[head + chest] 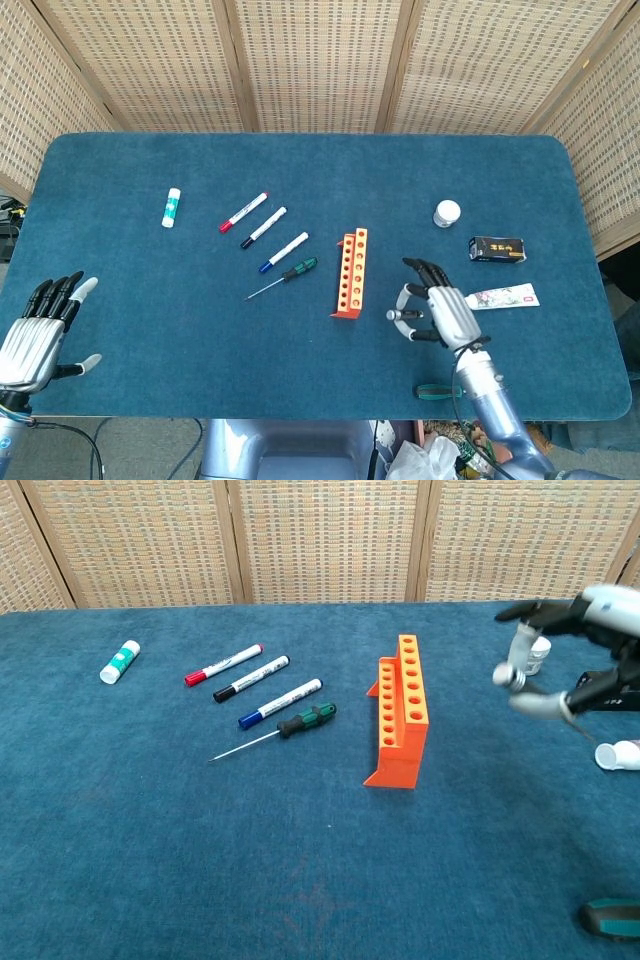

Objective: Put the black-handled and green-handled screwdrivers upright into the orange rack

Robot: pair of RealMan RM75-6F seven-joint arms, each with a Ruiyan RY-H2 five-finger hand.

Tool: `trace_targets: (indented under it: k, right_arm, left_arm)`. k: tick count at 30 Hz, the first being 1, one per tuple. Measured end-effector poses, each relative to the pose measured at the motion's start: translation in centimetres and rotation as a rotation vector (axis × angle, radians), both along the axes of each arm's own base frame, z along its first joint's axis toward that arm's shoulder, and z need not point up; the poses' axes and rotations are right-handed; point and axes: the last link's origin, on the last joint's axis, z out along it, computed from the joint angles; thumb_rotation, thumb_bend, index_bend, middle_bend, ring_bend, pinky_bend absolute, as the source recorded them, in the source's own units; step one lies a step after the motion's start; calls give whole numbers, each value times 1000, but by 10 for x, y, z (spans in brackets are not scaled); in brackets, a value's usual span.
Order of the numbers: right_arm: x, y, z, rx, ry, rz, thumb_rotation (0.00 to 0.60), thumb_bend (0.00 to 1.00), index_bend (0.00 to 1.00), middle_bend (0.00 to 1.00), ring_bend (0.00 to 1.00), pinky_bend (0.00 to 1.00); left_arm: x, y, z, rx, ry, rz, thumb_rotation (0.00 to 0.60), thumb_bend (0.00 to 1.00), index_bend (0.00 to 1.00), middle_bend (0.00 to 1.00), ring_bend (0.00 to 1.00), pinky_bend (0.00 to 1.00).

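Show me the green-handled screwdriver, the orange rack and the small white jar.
green-handled screwdriver (pixel 297 268), head view, on its handle.
orange rack (pixel 397 768), chest view, on its near sloping foot.
small white jar (pixel 447 212), head view, on its lid.

Blue-carpeted table (pixel 300 380). Left of the right hand (pixel 440 312): orange rack (pixel 350 273), green-handled screwdriver (pixel 284 277), three markers (pixel 264 226), glue stick (pixel 171 207). Beyond and right of it: white jar (pixel 447 212), black box (pixel 497 248), tube (pixel 503 297).

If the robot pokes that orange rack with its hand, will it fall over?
Probably not easily. The orange rack stands on a wide flat foot on the blue cloth, so a gentle poke would more likely slide it. It looks like light plastic, though, and it is tall and narrow, so a push high on its side might tip it.
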Motion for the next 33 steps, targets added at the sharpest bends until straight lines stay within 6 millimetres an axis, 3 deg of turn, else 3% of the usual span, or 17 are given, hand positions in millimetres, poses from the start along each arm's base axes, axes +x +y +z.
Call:
trace_targets:
  k: [7,12,21,33]
  right_arm:
    - [19,-12,30,35,-249,-53,600,487,609,97,0,0]
    - [31,-23,35,87,-388,-66,600,487,610,97,0,0]
    - [48,-43,24,212,-614,-87,600,487,610,101,0,0]
    - [61,-59,-8,239,-819,-102,600,486,617,101,0,0]
  left_arm:
    - [0,0,2,1,-9,1,600,0,0,0,0,0]
    - [0,0,3,2,-15,1,600,0,0,0,0,0]
    - [-2,1,5,3,-20,5,600,0,0,0,0,0]
    - [-3,3,2,-11,-15,17,600,0,0,0,0,0]
